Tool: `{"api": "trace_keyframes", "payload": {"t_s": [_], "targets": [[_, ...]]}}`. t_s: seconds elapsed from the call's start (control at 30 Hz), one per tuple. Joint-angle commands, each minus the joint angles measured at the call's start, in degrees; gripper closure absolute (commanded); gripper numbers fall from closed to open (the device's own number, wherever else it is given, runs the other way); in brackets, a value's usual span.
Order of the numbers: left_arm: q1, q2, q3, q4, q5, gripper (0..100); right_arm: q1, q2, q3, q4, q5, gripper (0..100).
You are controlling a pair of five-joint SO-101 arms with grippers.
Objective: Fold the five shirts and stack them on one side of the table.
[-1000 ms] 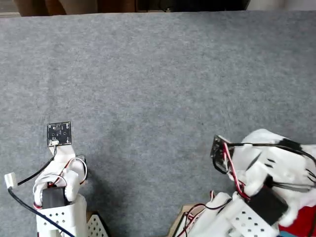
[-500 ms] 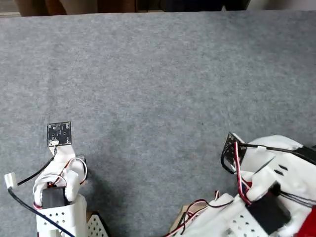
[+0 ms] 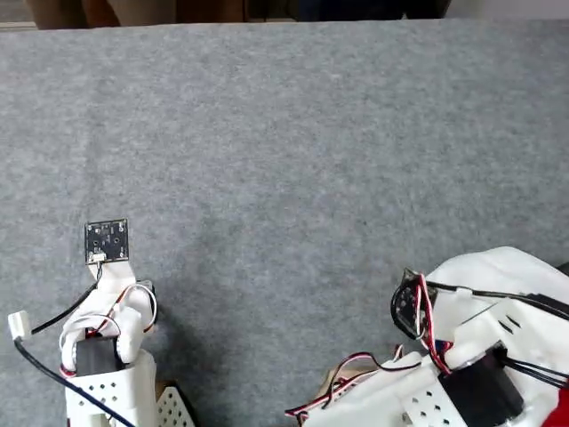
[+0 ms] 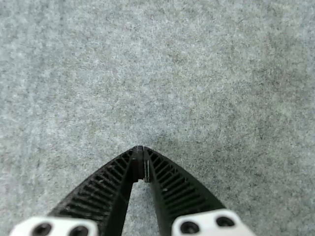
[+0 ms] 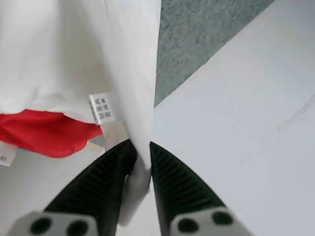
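At the near left edge of the table stands the left arm (image 3: 102, 342), with black and red wires looping off its white body. Its small square camera board (image 3: 107, 241) sits just beyond the wrist and covers the gripper from above. In its own wrist view, the left gripper (image 4: 140, 157) has its ribbed black fingers (image 4: 103, 189) pressed together at the tips. They hold nothing and are poised over bare grey mat (image 4: 197, 73).

At the near right, the right arm (image 3: 462, 391) is bent low, with red, white and black wires (image 3: 356, 387) trailing toward a brown cardboard-like piece (image 3: 342, 363) at the table's near edge. A white shirt (image 3: 498, 271) hangs from this arm's gripper and lies behind the arm in the high view.

In the right wrist view, the right gripper (image 5: 141, 147) pinches a hanging fold of the white shirt (image 5: 59, 49) between its two black fingers (image 5: 106, 177). A small sewn-in label (image 5: 100, 108) dangles just beside the pinch. A red shirt (image 5: 47, 132) is bunched under the white cloth and touches it. A smooth pale surface (image 5: 246, 123) lies behind the fingers, with a wedge of the mat beyond it.

Beyond both arms, the grey mat (image 3: 284, 133) stretches to the far edge, where a narrow band of brown and dark shapes (image 3: 133, 11) borders it.
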Motion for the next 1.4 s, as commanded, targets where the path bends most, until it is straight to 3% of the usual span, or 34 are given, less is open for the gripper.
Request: {"api": "trace_keyframes", "payload": {"t_s": [0.0,0.4,0.67,1.13,1.37], "targets": [[0.3,0.0,0.9,0.3,0.2,98,3.0,-0.7,-0.7,0.0,3.6,99.4],[0.3,0.0,0.9,0.3,0.2,98,5.6,-0.7,0.0,0.6,4.4,99.4],[0.3,0.0,0.9,0.3,0.2,98,12.2,-0.7,2.8,5.3,9.5,99.4],[0.3,0.0,0.9,0.3,0.2,98,16.9,-0.7,7.3,1.2,9.8,99.4],[0.3,0.0,0.9,0.3,0.2,98,22.8,-1.1,11.6,1.2,18.1,99.4]]}}
